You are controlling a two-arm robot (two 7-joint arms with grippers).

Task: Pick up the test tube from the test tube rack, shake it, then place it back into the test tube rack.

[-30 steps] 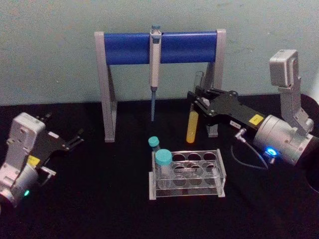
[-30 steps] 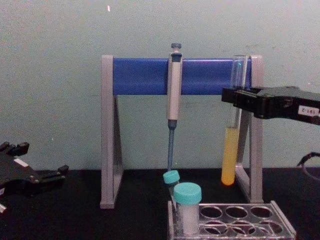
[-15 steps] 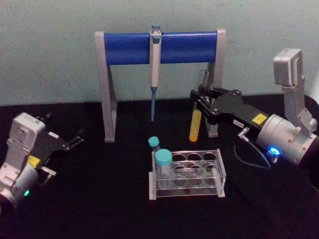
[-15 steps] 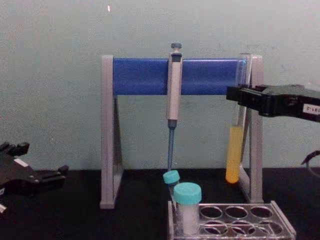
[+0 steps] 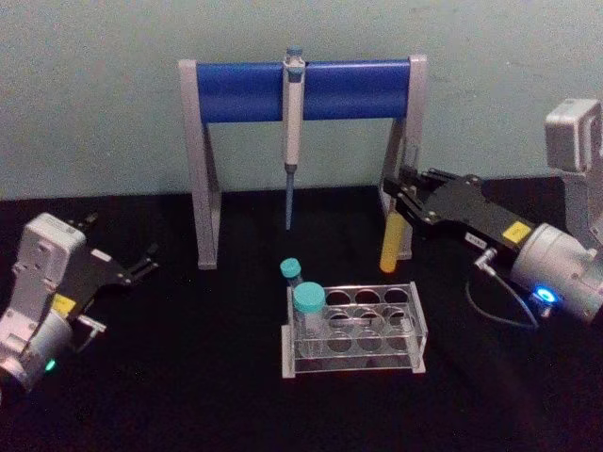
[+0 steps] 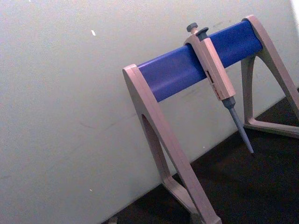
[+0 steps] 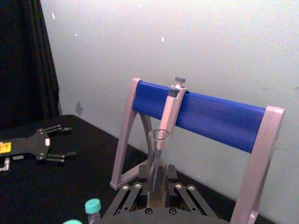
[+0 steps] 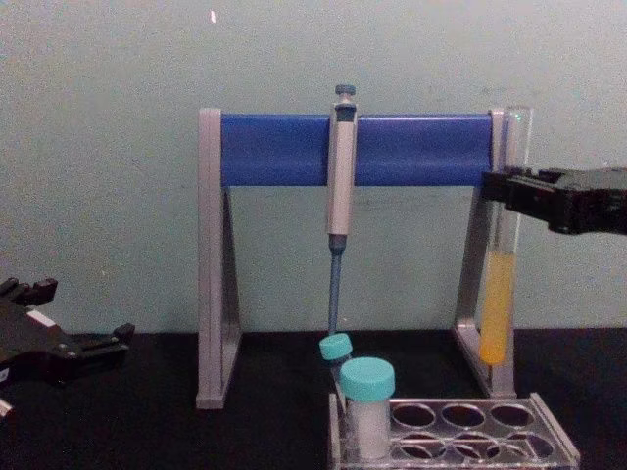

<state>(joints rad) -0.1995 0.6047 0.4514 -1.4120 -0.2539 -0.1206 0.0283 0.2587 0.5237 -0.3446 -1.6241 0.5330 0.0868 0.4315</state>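
Note:
The test tube (image 5: 390, 241) is a slender clear tube with yellow liquid in its lower part. It hangs upright in the air above and behind the back right corner of the test tube rack (image 5: 417, 327). My right gripper (image 5: 397, 194) is shut on its upper part, reaching in from the right. From the chest the test tube (image 8: 498, 311) hangs in front of the stand's right leg, held by the right gripper (image 8: 506, 190). The tube's open rim (image 7: 158, 136) rises above the right gripper (image 7: 157, 185). My left gripper (image 5: 121, 247) rests open at the far left, apart from everything.
Two teal-capped vials (image 5: 308, 299) (image 5: 290, 269) stand in the rack's left end. Behind it a grey-and-blue pipette stand (image 5: 240, 91) carries a hanging grey pipette (image 5: 293, 122), its tip pointing down. Black tabletop lies to the rack's left and front.
My right gripper has carried the test tube to the right and slightly lower, from in front of the stand's span to its right leg. The left arm has stayed still.

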